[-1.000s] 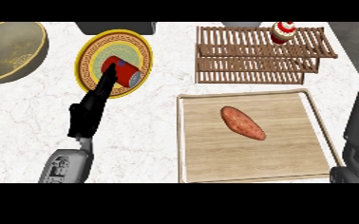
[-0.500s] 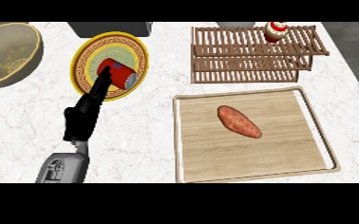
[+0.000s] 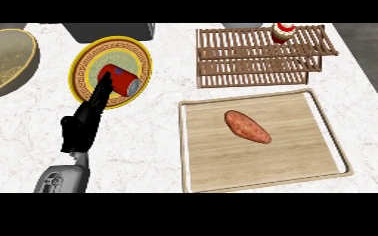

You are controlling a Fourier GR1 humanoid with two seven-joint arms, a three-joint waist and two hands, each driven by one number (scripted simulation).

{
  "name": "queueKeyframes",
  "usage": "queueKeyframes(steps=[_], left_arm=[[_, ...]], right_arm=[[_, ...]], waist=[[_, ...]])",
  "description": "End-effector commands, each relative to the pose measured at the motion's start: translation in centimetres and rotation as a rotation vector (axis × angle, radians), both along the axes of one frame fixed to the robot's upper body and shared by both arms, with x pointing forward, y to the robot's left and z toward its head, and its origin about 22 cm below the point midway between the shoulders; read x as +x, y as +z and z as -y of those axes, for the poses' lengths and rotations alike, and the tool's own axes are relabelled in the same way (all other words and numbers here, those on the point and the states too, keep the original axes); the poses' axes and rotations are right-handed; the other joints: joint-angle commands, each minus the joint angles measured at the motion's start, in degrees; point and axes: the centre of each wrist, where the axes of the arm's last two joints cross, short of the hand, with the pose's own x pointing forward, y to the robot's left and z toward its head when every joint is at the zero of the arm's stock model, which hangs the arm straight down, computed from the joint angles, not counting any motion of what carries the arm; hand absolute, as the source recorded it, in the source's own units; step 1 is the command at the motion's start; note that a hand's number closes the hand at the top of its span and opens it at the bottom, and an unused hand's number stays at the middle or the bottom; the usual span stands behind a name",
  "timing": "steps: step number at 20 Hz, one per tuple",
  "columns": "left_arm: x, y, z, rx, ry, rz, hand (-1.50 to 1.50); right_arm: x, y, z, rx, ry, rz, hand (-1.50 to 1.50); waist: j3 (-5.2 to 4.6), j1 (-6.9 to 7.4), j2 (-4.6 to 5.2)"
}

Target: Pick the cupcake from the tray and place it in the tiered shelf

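The cupcake [image 3: 281, 32], white-frosted with a red wrapper, stands on the top tier of the wooden tiered shelf [image 3: 255, 66], near its right end. In front of the shelf lies the wooden tray [image 3: 295, 152], holding only an orange sweet potato [image 3: 247, 126]. My left hand [image 3: 83, 125] comes in from the lower left, open. Its straight fingers reach over a yellow patterned plate [image 3: 87, 65] and touch a red can [image 3: 124, 81] lying there. My right hand shows nowhere.
At the left edge sits part of a large pale bowl [image 3: 11, 62]. A dark grey box [image 3: 111, 30] stands behind the plate. Between the plate and the tray runs white marble counter [image 3: 159, 130].
The dark shape at the lower right corner, my right hand, has left the view. The shelf and tray sit slightly further left in the picture. The left hand keeps its pose.
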Motion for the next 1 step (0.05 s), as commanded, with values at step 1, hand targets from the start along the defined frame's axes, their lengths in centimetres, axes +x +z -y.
queueKeyframes(steps=[1], left_arm=[[-1.63, -1.28, -0.23, 0.004, -0.004, -0.01, 0.0]], right_arm=[[-4.8, -0.16, 3.16, 0.012, 0.029, -0.076, -1.5]], waist=[[0.01, 0.0, -0.02]])
